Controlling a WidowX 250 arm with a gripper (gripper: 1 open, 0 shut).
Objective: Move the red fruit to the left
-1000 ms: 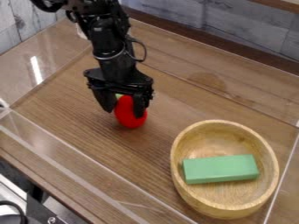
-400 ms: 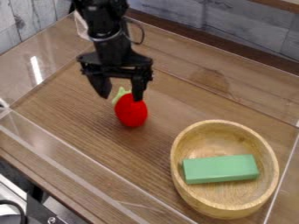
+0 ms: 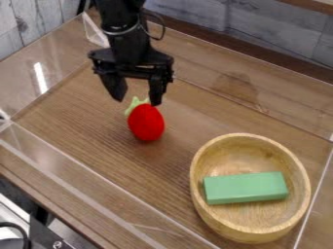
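Observation:
The red fruit [image 3: 147, 123] is a small matte strawberry with a green leafy top, lying on the wooden table left of the bowl. My gripper [image 3: 135, 92] hangs just above and slightly behind it, pointing down. Its two black fingers [image 3: 158, 89] stand apart and open, with nothing between them. The fruit rests free on the table, clear of the fingertips.
A round wooden bowl [image 3: 220, 219] sits at the front right with a flat green rectangular block [image 3: 244, 187] inside. Clear plastic walls [image 3: 39, 78] border the table on the left and front. A grey wall runs along the back.
The gripper has risen off the red fruit, which it straddled a second ago. The fruit stays on the table in the same spot.

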